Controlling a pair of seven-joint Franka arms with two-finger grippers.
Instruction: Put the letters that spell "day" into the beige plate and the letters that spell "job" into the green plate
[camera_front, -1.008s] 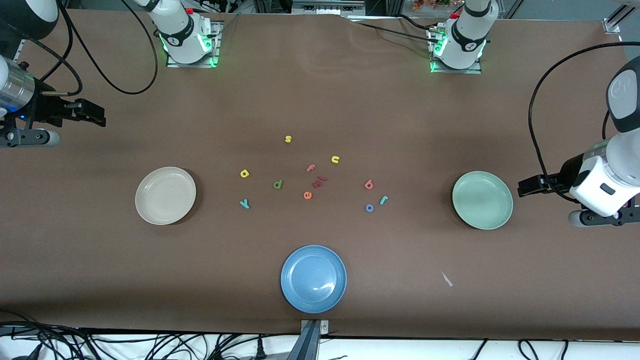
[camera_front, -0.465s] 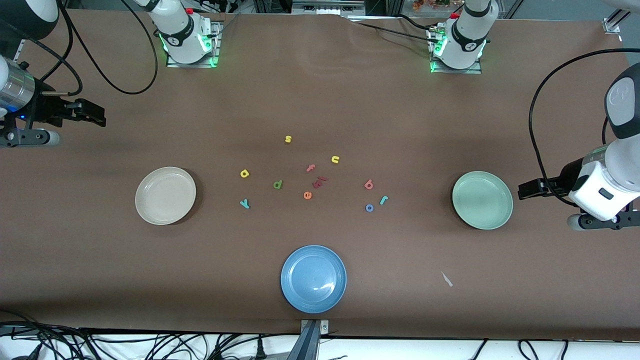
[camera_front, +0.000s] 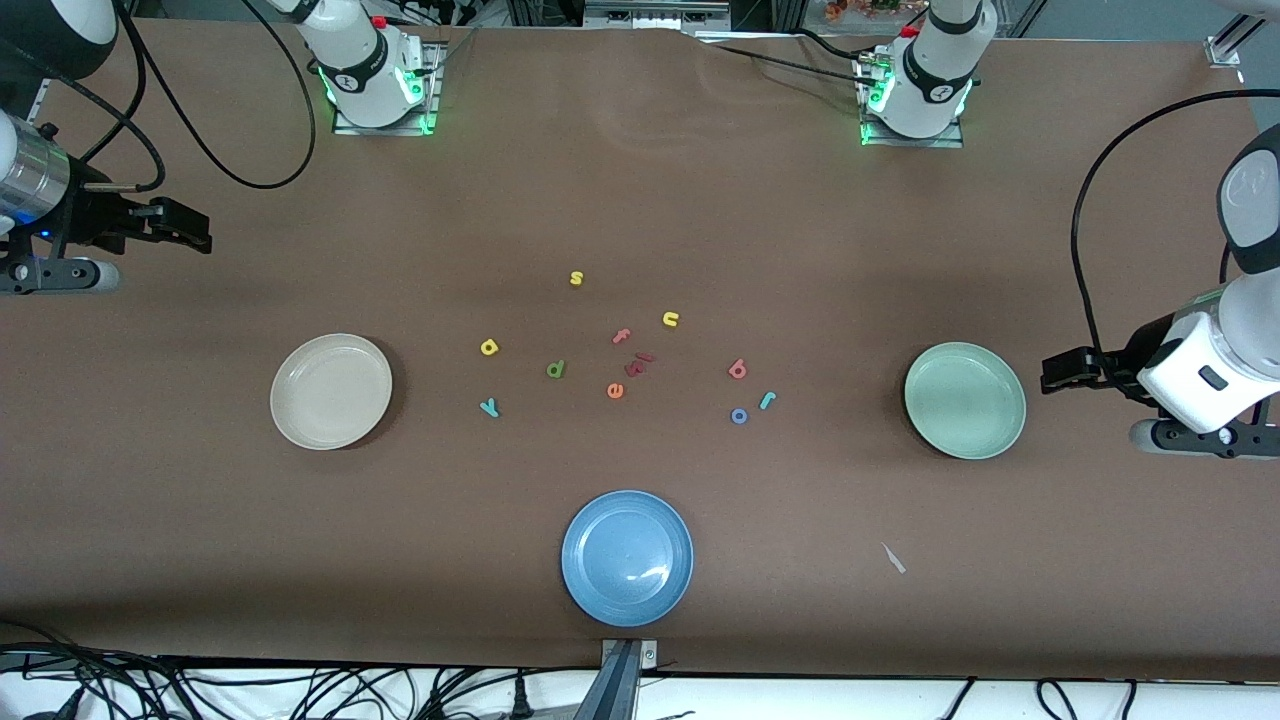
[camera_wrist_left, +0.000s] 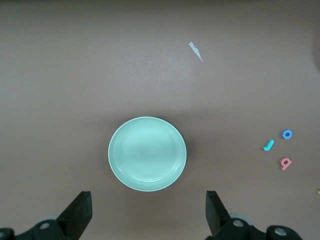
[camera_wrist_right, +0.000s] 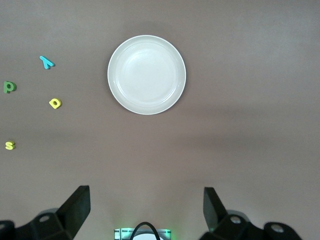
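Note:
The beige plate (camera_front: 331, 391) (camera_wrist_right: 146, 74) lies toward the right arm's end with nothing in it. The yellow a (camera_front: 489, 347) (camera_wrist_right: 55, 103), green d (camera_front: 556, 369) (camera_wrist_right: 9, 86) and teal y (camera_front: 489, 407) (camera_wrist_right: 47, 62) lie on the table beside it. The green plate (camera_front: 965, 400) (camera_wrist_left: 147, 153) lies bare toward the left arm's end, with the salmon b (camera_front: 737, 369) (camera_wrist_left: 285, 163), teal j (camera_front: 767, 400) (camera_wrist_left: 269, 145) and blue o (camera_front: 739, 416) (camera_wrist_left: 287, 134) nearby. My left gripper (camera_front: 1062, 372) (camera_wrist_left: 147, 215) hangs open beside the green plate. My right gripper (camera_front: 185, 230) (camera_wrist_right: 146, 212) waits open, apart from the beige plate.
A blue plate (camera_front: 627, 557) sits near the front edge. A yellow s (camera_front: 576, 278), yellow u (camera_front: 670, 319), pink f (camera_front: 621, 336), orange e (camera_front: 615, 390) and dark red bits (camera_front: 640, 362) lie mid-table. A white scrap (camera_front: 893, 558) lies near the green plate.
The left arm has shifted slightly beside the green plate, its gripper still open. The right arm, the plates and the letters have not moved.

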